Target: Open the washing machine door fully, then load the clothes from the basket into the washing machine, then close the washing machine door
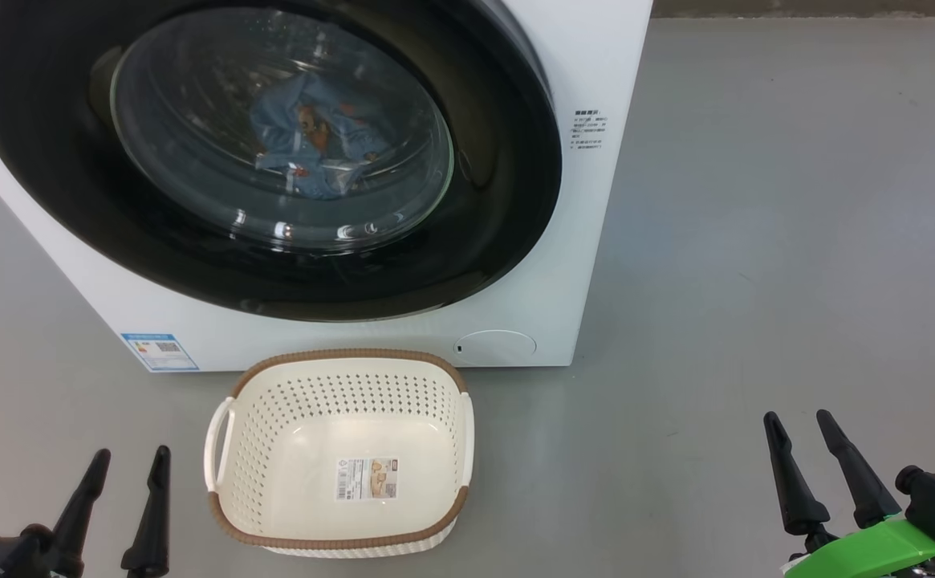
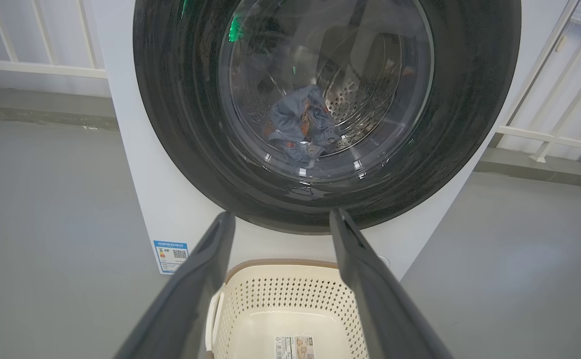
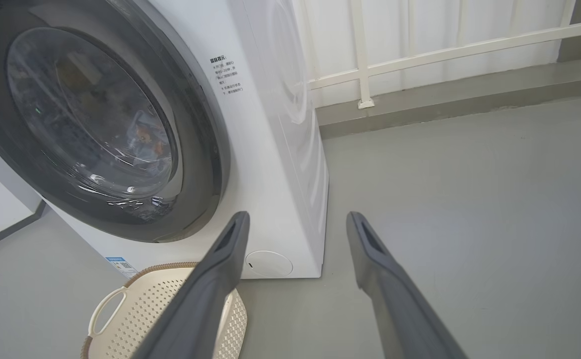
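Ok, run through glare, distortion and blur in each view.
Head view: small white highlights on the washing machine door glass, yet the clothes read clearly through it. Left wrist view: a green glint high on the glass, railing bars leaning with the wide angle, the left hand soft up close. Right wrist view: reflections veil the glass, so the clothes are barely legible.

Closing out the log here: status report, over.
Left claw open, right claw open, both empty. Clothes inside machine, door shut. Basket empty, on floor before the machine.
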Available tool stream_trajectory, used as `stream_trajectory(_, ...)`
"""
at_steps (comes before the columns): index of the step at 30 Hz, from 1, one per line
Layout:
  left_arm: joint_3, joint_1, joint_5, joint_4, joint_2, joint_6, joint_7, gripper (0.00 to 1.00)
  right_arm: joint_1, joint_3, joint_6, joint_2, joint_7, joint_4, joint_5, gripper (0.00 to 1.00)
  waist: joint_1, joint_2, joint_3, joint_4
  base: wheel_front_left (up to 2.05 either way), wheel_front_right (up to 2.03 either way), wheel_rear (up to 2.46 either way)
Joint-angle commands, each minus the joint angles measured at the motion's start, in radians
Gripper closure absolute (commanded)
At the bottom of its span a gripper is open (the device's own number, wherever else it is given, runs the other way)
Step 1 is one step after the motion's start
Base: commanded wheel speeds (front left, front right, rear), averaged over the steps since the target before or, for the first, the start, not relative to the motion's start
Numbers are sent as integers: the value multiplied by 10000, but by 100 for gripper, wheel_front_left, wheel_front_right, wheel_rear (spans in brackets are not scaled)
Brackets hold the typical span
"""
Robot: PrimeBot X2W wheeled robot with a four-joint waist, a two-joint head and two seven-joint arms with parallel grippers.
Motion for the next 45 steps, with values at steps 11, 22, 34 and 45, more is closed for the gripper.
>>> stream_trajectory(11, 5, 8, -13, 177, -141, 4, 27, 100, -3, 48, 0, 88, 4, 154, -3, 100, 0, -1, 47, 36, 0, 0, 0)
stream_trajectory(22, 30, 22, -813, 397, -552, 14, 263, 100, -41, 24, -1, 302, 257, 421, 828, 100, 8, 0, -21, 35, 0, 0, 0)
stream_trajectory(34, 216, -101, -1806, 428, -701, 13, 552, 100, -144, -70, -3, 390, 561, 420, 1861, 100, 1, 0, -74, 33, 0, 0, 0)
stream_trajectory(45, 408, -212, -2800, 451, -854, 5, 847, 100, -228, -168, -5, 482, 870, 403, 2898, 100, 0, 0, -141, 32, 0, 0, 0)
